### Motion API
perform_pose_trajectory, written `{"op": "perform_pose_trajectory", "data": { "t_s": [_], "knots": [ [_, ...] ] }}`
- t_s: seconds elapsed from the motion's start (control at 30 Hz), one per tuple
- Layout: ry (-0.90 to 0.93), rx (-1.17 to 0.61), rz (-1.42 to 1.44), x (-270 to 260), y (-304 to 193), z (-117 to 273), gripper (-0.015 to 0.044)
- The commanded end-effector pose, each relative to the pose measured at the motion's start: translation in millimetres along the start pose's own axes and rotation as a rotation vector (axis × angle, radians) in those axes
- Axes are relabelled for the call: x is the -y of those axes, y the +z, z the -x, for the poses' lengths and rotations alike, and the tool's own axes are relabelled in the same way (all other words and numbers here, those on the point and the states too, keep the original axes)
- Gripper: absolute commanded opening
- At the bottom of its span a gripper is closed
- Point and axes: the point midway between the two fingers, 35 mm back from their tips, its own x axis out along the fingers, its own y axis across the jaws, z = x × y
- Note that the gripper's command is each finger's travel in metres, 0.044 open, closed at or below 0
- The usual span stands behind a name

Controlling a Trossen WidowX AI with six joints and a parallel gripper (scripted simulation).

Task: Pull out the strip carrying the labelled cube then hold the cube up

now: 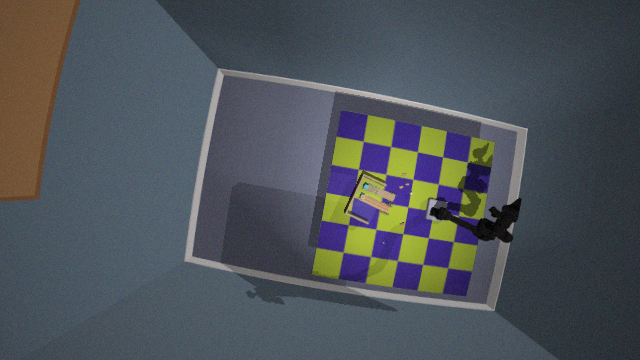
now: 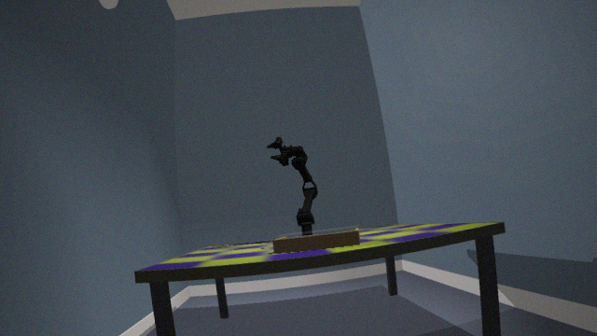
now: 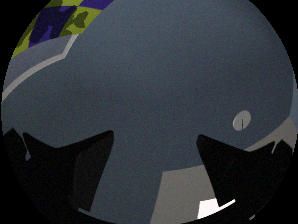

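In the top view, two pale wooden strips lie side by side in a low open tray (image 1: 353, 194) (image 2: 317, 242). The upper strip (image 1: 384, 193) has a small teal piece (image 1: 366, 186) at its far-left end. The lower strip (image 1: 378, 205) has a small pale piece near its left end. Both strips' right ends reach towards the arm's side. No label can be read, and it is too small to tell which strip is in one piece. My gripper (image 2: 270, 152) (image 3: 155, 134) is open and empty, raised high above the table, away from the tray and pointing away from it.
The arm's base plate (image 1: 431, 202) stands on the checkered table (image 1: 354, 267) (image 2: 396, 240), right of the tray in the top view. Several tiny pale and reddish bits lie between tray and base and below the tray. A thin see-through sheet seems to show just above the tray in the exterior view.
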Motion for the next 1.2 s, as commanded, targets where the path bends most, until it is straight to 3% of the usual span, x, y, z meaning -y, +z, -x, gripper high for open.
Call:
{"op": "perform_pose_trajectory", "data": {
  "t_s": [0.0, 0.33, 0.63, 0.93, 1.17],
  "knots": [
    [-0.005, -0.004, 0.016, 2, 0, 0, 0.04],
    [-0.31, -0.267, 0.911, 108, 42, 23, 0.04],
    [-0.67, -0.679, 1.656, 192, 130, 84, 0.04],
    [-1.099, -1.327, 2.147, 217, 245, 182, 0.04],
    [-1.444, -2.002, 2.225, 183, 331, 256, 0.04]
  ]
}}
